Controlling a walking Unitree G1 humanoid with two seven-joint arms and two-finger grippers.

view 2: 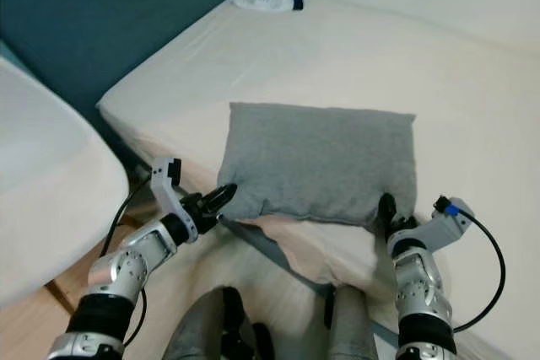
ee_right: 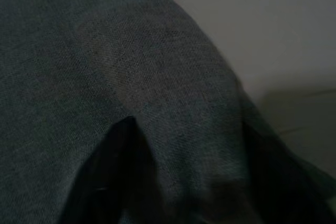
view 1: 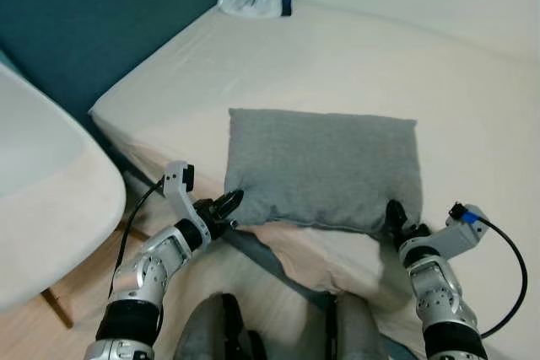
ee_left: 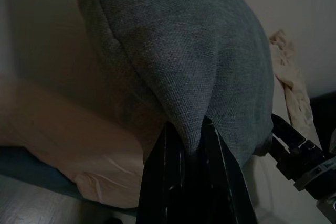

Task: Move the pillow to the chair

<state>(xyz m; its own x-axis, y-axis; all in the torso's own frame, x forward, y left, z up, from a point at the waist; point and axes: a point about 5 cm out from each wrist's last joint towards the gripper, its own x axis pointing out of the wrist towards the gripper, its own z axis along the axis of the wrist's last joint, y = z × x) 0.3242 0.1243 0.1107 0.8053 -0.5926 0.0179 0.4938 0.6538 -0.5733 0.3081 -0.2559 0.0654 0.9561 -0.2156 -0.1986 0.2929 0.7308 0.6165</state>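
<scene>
Left gripper (view 1: 229, 202) clamped on the near left corner of the grey pillow (view 1: 325, 168), right gripper (view 1: 395, 215) open around its near right corner, pillow lying flat on the bed (view 1: 337, 56) ahead of both, white chair (view 1: 42, 200) just left of the left arm.

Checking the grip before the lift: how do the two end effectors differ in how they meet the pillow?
The left end effector pinches the pillow's near left corner, fingers pointing sideways; the right end effector meets the near right corner, fingers pointing up, fabric between them. Both are at the near edge on the bed.
</scene>
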